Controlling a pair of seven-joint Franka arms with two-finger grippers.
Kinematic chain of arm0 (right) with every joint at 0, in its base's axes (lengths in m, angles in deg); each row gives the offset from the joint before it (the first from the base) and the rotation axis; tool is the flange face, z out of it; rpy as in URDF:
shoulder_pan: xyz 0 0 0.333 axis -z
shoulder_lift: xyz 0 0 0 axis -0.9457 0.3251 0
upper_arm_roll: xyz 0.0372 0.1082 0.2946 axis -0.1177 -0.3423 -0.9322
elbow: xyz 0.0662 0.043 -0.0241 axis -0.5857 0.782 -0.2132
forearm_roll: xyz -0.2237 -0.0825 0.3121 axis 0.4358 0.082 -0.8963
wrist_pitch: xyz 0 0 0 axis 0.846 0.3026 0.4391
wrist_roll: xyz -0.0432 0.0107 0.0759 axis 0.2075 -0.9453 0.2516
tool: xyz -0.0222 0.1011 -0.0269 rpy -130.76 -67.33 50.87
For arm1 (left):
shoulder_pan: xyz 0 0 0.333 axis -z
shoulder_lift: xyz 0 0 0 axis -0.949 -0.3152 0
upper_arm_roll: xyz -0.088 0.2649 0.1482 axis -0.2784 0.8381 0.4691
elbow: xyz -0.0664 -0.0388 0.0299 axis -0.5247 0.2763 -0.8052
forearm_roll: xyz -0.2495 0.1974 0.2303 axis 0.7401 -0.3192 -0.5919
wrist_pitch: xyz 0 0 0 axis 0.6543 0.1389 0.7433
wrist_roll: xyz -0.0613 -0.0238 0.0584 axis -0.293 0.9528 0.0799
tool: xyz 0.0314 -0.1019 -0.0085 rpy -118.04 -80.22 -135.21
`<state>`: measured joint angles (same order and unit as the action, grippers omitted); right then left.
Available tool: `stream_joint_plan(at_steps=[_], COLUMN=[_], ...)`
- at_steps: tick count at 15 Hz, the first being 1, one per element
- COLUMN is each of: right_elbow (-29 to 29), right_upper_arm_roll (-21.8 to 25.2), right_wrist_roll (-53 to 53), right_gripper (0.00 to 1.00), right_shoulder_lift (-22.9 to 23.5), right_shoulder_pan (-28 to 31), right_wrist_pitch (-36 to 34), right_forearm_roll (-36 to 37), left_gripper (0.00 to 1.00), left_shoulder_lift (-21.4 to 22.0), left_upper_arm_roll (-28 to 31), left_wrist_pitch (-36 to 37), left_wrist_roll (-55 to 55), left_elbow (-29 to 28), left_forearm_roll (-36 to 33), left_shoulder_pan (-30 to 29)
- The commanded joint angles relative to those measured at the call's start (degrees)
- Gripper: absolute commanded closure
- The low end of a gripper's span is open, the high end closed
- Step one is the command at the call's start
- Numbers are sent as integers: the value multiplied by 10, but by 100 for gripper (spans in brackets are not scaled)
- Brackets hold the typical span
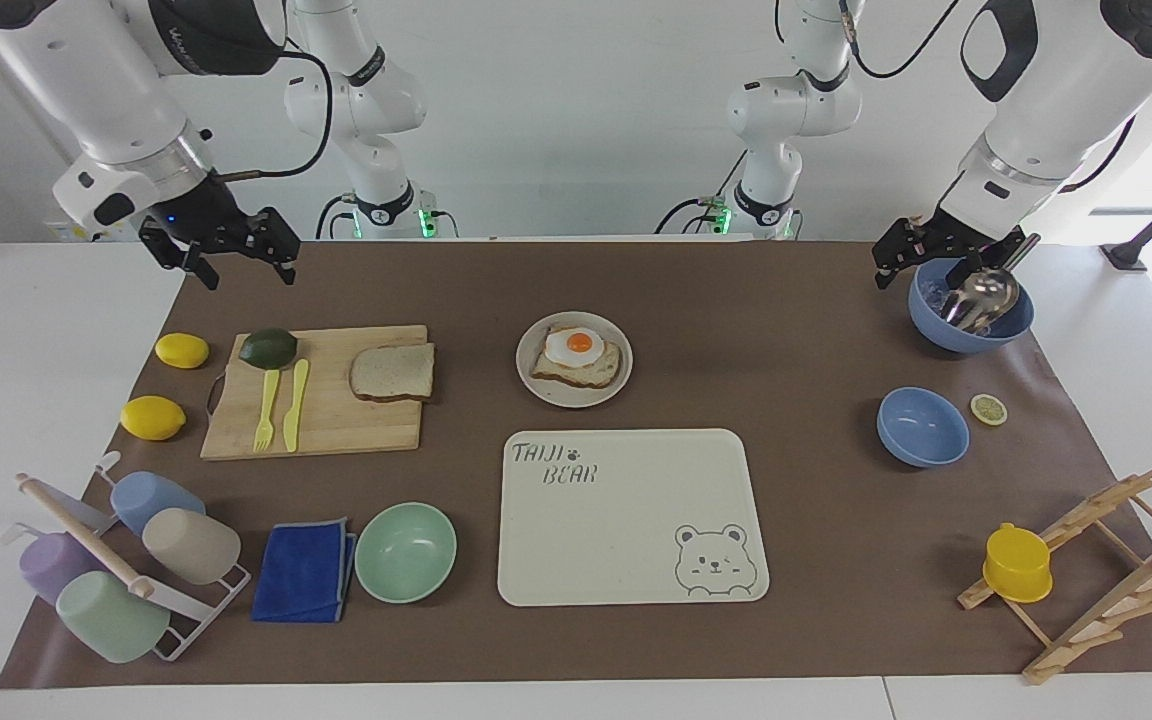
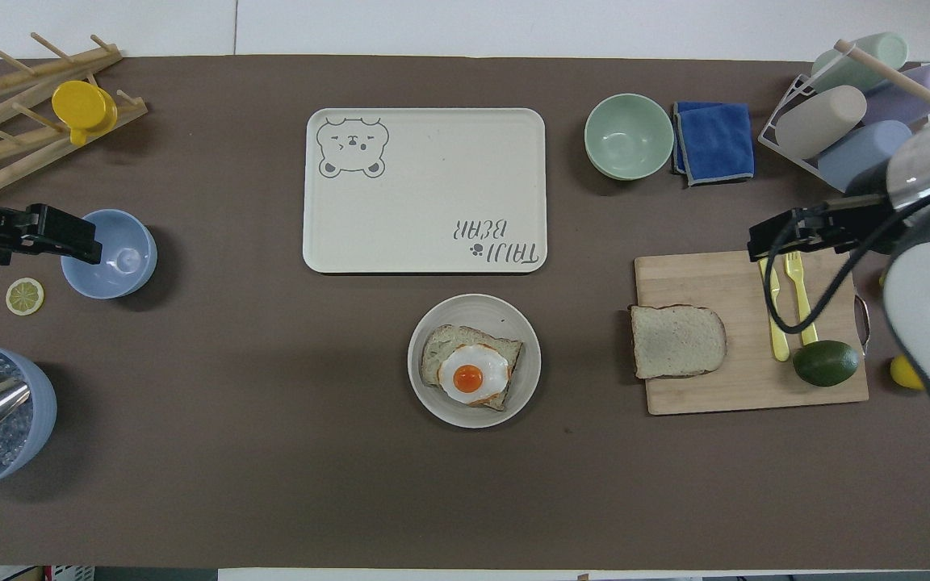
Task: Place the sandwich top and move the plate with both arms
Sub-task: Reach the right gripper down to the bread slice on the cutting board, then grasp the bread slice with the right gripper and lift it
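Note:
The sandwich top (image 1: 393,372), a plain bread slice, lies on the wooden cutting board (image 1: 336,430); it also shows in the overhead view (image 2: 677,340). The plate (image 1: 566,397) stands mid-table and holds a toasted slice with a fried egg (image 1: 576,355); the plate (image 2: 473,418) and the egg toast (image 2: 471,375) show from overhead too. My right gripper (image 1: 248,272) hangs open and empty in the air over the board's fork-and-knife end (image 2: 756,242). My left gripper (image 1: 921,272) waits open and empty, raised by the blue bowls (image 2: 69,242).
A cream bear tray (image 1: 626,560) lies farther from the robots than the plate. The board also carries a yellow fork, a knife (image 1: 296,405) and an avocado (image 1: 268,347). Two lemons, a mint bowl (image 1: 406,552), a blue cloth, a cup rack, two blue bowls and a wooden rack stand around.

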<state>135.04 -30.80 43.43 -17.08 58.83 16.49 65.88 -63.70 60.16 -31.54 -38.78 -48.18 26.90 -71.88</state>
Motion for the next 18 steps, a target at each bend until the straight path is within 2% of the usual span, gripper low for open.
stream_joint_plan(at_steps=[1,2,4,8,12,15,16,18], right_elbow=[12,34,93,153,219,248,262,266], right_upper_arm_roll=[1,0,-4,-9,-9,-9,-8,-8], right_wrist_roll=[-41,-68,-95,-179,-258,-266,-265,-264], right_gripper=[0,0,0,0,0,0,2,14], right_shoulder_lift=[62,69,65,80,101,104,101,99], right_shoulder_pan=[-53,-69,-73,-124,-171,-168,-169,-169], right_wrist_pitch=[49,79,127,149,187,197,205,196], right_forearm_roll=[65,98,106,130,223,262,273,290], left_gripper=[0,0,0,0,0,0,0,0], left_shoulder_lift=[8,8,9,8,8,8,8,8], left_upper_arm_roll=[-6,-6,-6,-6,-6,-6,-6,-6], left_wrist_pitch=[-1,-1,-1,-1,-1,-1,-1,-1], left_wrist_roll=[-6,-6,-6,-6,-6,-6,-6,-6], left_elbow=[-6,-6,-6,-6,-6,-6,-6,-6], left_forearm_roll=[-8,-8,-8,-9,-8,-9,-8,-9], left_shoulder_pan=[-6,-6,-6,-6,-6,-6,-6,-6])
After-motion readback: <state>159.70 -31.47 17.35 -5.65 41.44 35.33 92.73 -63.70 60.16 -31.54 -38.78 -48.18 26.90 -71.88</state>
